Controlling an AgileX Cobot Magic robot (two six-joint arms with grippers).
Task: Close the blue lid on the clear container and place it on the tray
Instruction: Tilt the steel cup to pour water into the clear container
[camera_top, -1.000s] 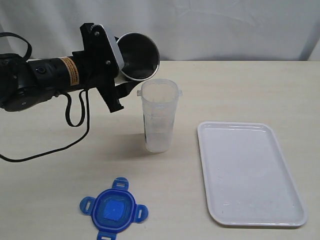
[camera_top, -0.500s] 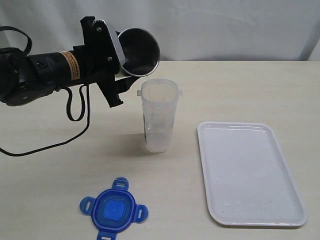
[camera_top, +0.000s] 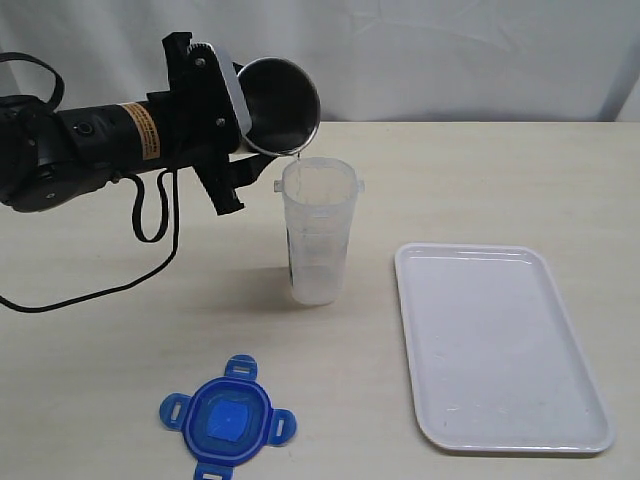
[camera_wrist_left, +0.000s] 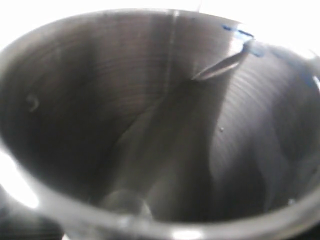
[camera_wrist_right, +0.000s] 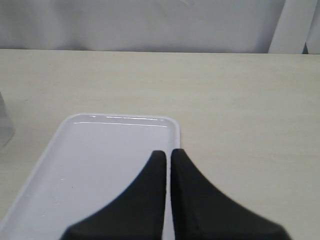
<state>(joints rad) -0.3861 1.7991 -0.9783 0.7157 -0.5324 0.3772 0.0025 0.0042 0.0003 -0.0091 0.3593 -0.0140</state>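
Flat white rectangular plastic tray (camera_top: 503, 345) sits right of the tall clear plastic container (camera_top: 318, 232). Left gripper (camera_top: 232, 120) grips a shiny steel cup (camera_top: 277, 107) tipped over it. Blue snap-flap lid (camera_top: 229, 421) lies nearby. Right gripper (camera_wrist_right: 168, 159) is closed, empty.

Left pincer (camera_top: 262, 118) fingertips hidden behind steel cup (camera_top: 278, 106) — cup interior (camera_wrist_left: 160, 125) blurred; blue lid (camera_top: 228, 419) bottom flap cut off.

The beige table (camera_top: 480, 180) carries the clear container (camera_top: 318, 232), blue lid (camera_top: 229, 423), and tray (camera_top: 497, 345).
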